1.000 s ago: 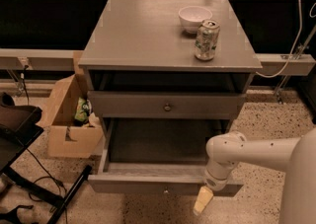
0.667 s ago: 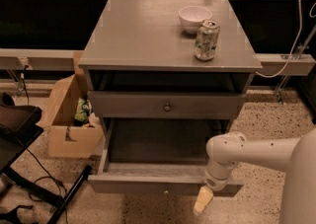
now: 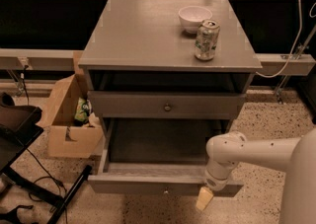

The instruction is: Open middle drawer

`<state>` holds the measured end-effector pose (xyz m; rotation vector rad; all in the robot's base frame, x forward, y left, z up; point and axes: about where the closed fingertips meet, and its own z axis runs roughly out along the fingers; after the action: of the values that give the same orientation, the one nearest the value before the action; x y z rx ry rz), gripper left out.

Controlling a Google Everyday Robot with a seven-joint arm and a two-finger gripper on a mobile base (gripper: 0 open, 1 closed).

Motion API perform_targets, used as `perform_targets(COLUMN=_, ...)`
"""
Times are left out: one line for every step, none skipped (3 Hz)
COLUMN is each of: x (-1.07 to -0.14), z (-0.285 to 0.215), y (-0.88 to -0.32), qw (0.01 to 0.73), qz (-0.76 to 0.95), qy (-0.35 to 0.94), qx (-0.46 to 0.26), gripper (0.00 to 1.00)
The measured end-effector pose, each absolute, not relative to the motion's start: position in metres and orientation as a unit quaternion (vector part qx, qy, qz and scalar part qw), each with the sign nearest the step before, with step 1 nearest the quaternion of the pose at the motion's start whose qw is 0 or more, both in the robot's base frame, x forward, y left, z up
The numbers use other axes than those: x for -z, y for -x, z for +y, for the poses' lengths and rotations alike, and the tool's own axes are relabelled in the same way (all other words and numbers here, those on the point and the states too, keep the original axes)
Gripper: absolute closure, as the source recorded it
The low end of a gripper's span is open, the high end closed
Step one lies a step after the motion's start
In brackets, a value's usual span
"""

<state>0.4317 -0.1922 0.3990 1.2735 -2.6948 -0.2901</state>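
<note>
One black metal frame (image 3: 66, 197) sits on the floor, far left of the end effector (image 3: 205, 199). One open cardboard box (image 3: 66, 136) is up and left of it, against the cabinet's left side, with green packaging (image 3: 82, 111) inside.

One grey cabinet; its bench (image 3: 138, 30) top is well above the end effector. Two drawer fronts show, with two round knobs, one each. The upper drawer front (image 3: 123, 105) with its knob (image 3: 168, 106) is above-left, with a dark gap over it. The middle drawer (image 3: 128, 186) is pulled far out, inside bare, with its knob (image 3: 165, 191) just left of the end effector.

One white bowl (image 3: 194, 18) and one can (image 3: 207, 40) stand upright on the bench's right side, near each other and high above the end effector.

The end effector hangs from the one white arm (image 3: 256, 151), at the lower right edge of the middle drawer's front, touching or just under it; released or clenched, cannot tell. One pale cable (image 3: 295, 35) hangs at far upper right.
</note>
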Motion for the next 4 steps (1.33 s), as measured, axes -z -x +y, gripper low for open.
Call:
perform_targets(x=-0.4, z=-0.192, y=-0.432, qw=0.073, qz=-0.897, qy=-0.424, qx=0.097, gripper=0.09)
perform_targets(x=-0.401, z=-0.192, y=-0.433, qw=0.073, qz=-0.897, qy=-0.424, qx=0.097, gripper=0.0)
perform_targets(x=-0.403, z=-0.189, y=-0.436, qw=0.072, qz=-0.893, qy=-0.434, qx=0.096, gripper=0.0)
perform_targets(x=-0.418, z=-0.159, y=-0.465, qw=0.062, qz=-0.853, qy=-0.511, qx=0.088, gripper=0.0)
